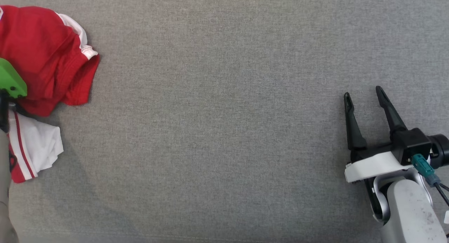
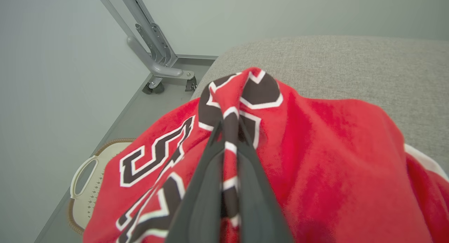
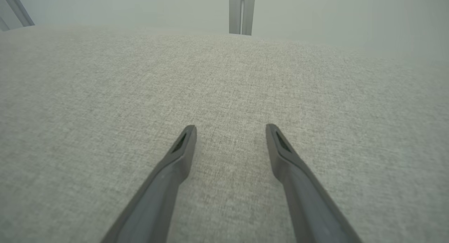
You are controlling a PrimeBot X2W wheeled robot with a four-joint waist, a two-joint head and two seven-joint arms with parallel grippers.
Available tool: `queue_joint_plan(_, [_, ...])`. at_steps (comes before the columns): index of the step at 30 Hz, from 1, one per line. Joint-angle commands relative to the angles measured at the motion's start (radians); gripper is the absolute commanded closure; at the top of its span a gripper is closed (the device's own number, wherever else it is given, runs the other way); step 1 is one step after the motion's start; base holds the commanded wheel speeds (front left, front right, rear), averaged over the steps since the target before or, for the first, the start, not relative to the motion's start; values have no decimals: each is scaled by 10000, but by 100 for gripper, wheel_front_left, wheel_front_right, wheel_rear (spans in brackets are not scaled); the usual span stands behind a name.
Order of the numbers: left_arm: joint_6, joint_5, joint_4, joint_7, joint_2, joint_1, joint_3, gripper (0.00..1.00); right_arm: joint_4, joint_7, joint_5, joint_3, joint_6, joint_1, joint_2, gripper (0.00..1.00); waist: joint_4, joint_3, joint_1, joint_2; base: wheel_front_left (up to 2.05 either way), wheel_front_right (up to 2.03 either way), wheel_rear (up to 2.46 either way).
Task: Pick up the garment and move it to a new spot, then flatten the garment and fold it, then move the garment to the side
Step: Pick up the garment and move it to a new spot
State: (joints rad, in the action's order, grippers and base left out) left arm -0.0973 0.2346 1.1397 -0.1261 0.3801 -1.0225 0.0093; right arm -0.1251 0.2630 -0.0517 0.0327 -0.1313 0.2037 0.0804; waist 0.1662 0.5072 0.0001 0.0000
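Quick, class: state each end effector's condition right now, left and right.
Left end effector: closed on a fold of the red garment.
Right end effector: open, holding nothing, over the grey fabric surface.

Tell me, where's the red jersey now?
In the head view the red jersey sits bunched at the far left of the grey fabric surface, pinched in the left gripper.
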Motion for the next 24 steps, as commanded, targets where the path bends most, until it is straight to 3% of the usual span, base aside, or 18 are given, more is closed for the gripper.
queue_joint_plan(1, [-51,-106,-84,-218,185,-132,-64,100,-128,28,113,29,10,-256,-46,0,67,-629,-1,0,0,0,0])
queue_joint_plan(7, [-271,202,-951,-811,27,-280,-303,100,-337,29,322,11,12,-944,-196,0,147,-2013,-1,0,0,0,0])
queue_joint_plan(11, [-333,788,-2350,-383,-430,19,-992,100,-444,29,450,46,12,-1514,-266,0,157,-2873,-1,0,0,0,0])
queue_joint_plan(14, [-335,1941,-4275,508,-589,675,-2009,100,-481,29,554,110,12,-1940,-274,0,72,-3472,-1,0,0,0,0])
queue_joint_plan(17, [-331,3325,-6712,1687,-216,1493,-2645,100,-504,29,716,103,12,-2218,-295,0,-128,-3918,-1,0,0,0,0])
queue_joint_plan(24, [-296,5909,-11567,4038,145,3295,-2912,100,-600,29,988,-111,10,-2573,-294,0,-866,-4427,-1,0,0,0,0])
